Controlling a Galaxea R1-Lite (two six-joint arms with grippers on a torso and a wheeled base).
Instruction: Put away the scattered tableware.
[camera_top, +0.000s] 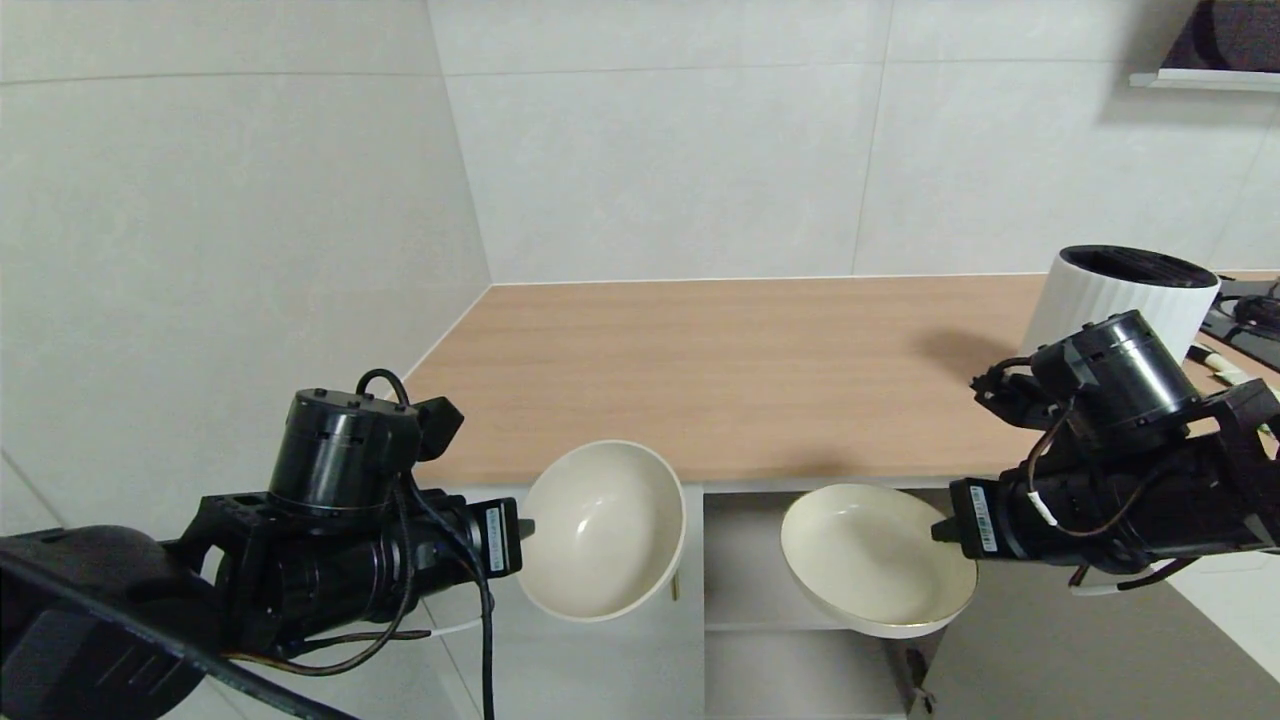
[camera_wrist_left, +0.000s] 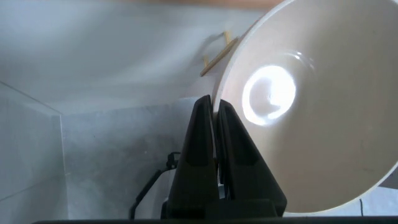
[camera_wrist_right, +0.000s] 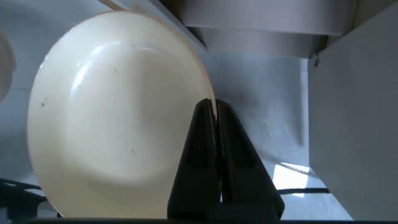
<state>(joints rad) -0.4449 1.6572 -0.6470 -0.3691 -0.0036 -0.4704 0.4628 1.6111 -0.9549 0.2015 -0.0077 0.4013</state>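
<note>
Clamping tight: L pincer (camera_wrist_left: 216, 104) bowl (camera_wrist_left: 323, 130), R pincer (camera_wrist_right: 216, 107) dish (camera_wrist_right: 118, 118).

The bowl (camera_top: 600, 530) is left of the plate (camera_top: 870, 555), both nearer than the bench (camera_top: 720, 370); a canister (camera_top: 1110, 300) stands far right on it.

Left arm (camera_top: 330, 560) first: matt black all over, topped by a squat round motor housing (camera_top: 345, 450) dotted with small screws. A black cable (camera_top: 382, 378) loops above it, more black leads trail below, one thin white wire among them. White barcode label (camera_top: 494, 538) beside the left gripper (camera_top: 527, 525). Right arm (camera_top: 1120, 500): same black cylinder, brownish wires, a white label near the right gripper (camera_top: 938, 532). Fingers (camera_wrist_left: 200, 149) black, wedge-shaped, tapering, the right ones (camera_wrist_right: 200, 149) identical.
</note>
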